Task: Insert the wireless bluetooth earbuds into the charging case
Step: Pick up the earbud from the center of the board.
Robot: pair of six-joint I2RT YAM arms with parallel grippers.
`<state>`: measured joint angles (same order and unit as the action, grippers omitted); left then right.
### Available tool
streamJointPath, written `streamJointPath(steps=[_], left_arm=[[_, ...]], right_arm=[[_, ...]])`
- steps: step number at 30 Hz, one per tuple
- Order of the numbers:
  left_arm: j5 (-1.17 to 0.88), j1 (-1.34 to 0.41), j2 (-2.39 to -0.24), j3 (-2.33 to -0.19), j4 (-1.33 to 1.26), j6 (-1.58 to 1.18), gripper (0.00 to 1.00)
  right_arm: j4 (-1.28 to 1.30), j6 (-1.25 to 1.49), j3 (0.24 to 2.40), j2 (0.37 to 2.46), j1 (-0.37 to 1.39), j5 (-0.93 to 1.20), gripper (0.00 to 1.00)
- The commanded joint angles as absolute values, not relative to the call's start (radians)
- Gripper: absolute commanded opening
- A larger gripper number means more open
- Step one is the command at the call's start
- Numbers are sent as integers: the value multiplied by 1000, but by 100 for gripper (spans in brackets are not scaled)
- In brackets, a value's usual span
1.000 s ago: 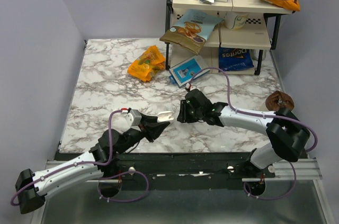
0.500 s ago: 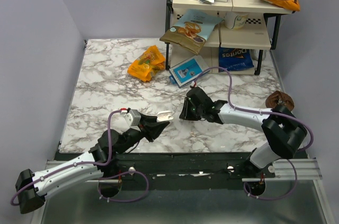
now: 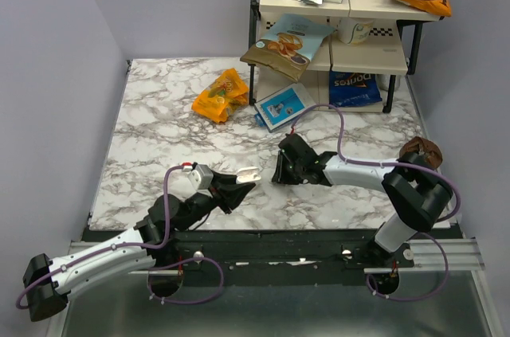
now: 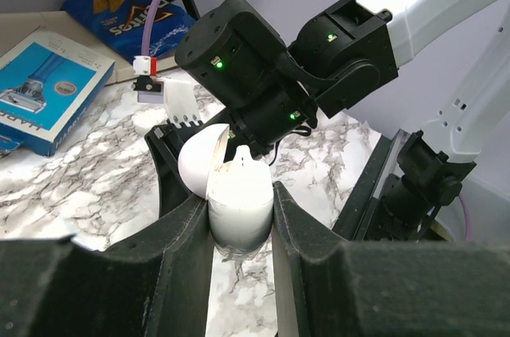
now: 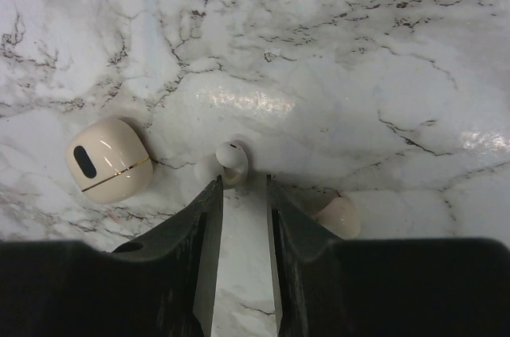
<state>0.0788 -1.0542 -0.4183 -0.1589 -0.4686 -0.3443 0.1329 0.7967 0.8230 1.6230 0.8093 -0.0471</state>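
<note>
Marble table (image 3: 159, 130), snack rack (image 3: 339, 30) at far edge. Left gripper (image 4: 241, 217) clamps the open charging case (image 4: 237, 205), lid tipped left, held just above the table near centre. Right gripper (image 5: 239, 193) points down, jaws narrowly parted around one earbud (image 5: 229, 160). Second earbud (image 5: 108, 161) lies left; a third cream piece (image 5: 341, 216) right.

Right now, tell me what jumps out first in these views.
The left gripper pinches a white charging case between its fingers, with the lid swung open. Under the right gripper, a small cream earbud lies on the marble table right at the fingertips, with the jaws narrowly apart. Farther back, a bright orange snack bag lies mid-table.
</note>
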Motion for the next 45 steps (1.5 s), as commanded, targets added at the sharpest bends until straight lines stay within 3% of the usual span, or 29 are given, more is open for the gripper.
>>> streamJointPath(steps=[1, 19, 38, 45], left_arm=[[98, -1058, -417, -149, -469, -347, 0], [98, -1058, -425, -144, -471, -347, 0], [95, -1060, -428, -144, -477, -351, 0], [100, -1060, -437, -150, -476, -356, 0]], right_arm=[[109, 807, 815, 1646, 802, -40, 36], [121, 776, 862, 1695, 801, -26, 39], [121, 752, 845, 1649, 801, -43, 10], [176, 638, 831, 1514, 801, -119, 1]])
